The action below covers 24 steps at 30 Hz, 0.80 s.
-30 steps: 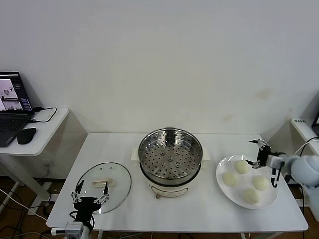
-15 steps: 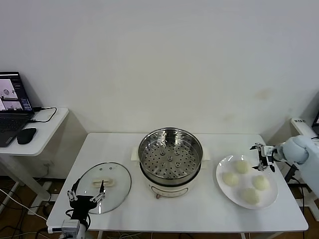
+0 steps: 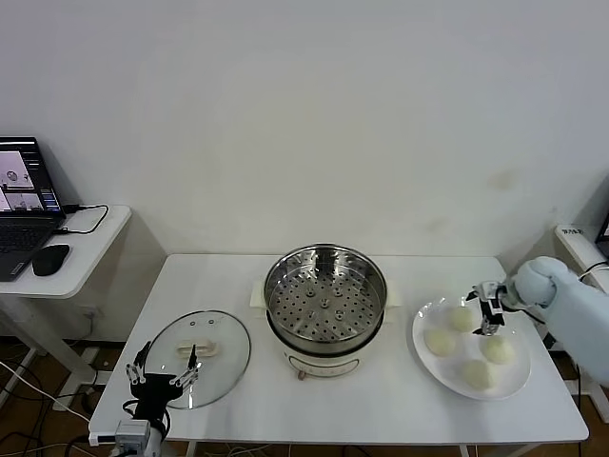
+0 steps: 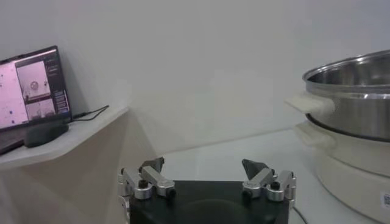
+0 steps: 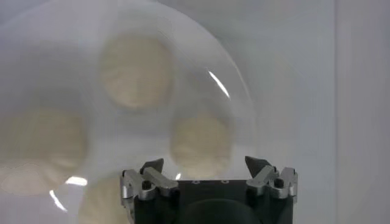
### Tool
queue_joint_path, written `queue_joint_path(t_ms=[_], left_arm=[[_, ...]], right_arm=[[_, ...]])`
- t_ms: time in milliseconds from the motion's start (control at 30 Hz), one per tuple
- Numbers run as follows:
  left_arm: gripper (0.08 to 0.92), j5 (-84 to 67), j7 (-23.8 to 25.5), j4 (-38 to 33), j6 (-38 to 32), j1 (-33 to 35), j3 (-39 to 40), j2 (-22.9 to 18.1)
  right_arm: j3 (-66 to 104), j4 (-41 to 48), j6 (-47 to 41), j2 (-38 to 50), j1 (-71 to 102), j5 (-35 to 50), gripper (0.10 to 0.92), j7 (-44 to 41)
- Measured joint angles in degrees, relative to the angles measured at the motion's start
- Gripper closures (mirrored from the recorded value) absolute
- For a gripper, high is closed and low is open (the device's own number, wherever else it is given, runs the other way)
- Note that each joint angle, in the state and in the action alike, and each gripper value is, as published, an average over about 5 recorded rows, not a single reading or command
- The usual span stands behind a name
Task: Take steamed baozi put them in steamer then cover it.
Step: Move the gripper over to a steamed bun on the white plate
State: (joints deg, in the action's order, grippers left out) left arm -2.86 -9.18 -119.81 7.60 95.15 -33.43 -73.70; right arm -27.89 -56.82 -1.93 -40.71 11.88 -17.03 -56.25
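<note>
four cream-white buns (image 3: 462, 319) lie apart on a white plate (image 3: 423, 357), right of the steamer (image 3: 325, 297). the steamer stands open, its holed tray empty, on a white base. the glass lid (image 3: 197, 345) lies flat to its left, handle up.

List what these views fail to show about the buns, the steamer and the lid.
- Right wrist view: baozi blurred; the open right gripper hides one's near side.
- Left wrist view: steamer cut off by the edge; lid unseen.
- Head view: steamer's base controls too small; left gripper overlaps the lid's near rim.
</note>
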Motion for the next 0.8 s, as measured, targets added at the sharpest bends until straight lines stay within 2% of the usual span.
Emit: queue_joint_path(t_ms=[200, 600, 800], left_arm=[[0.177, 0.0, 0.0, 0.2, 0.0, -0.2, 0.0, -0.2], [0.177, 0.0, -0.1, 0.4, 0.0, -0.4, -0.2, -0.3], [0.177, -0.2, -0.1, 0.2, 0.0, -0.3, -0.3, -0.1]], right_arm=[[-0.9, 1.4, -0.3, -1.1, -0.8, -0.3, 0.243, -0.1], [-1.9, 1.9, -0.6, -1.2, -1.5, -0.3, 0.489, -0.8], [-2.9, 0.7, -0.7, -0.1, -2.5, 0.7, 0.532, -1.2]])
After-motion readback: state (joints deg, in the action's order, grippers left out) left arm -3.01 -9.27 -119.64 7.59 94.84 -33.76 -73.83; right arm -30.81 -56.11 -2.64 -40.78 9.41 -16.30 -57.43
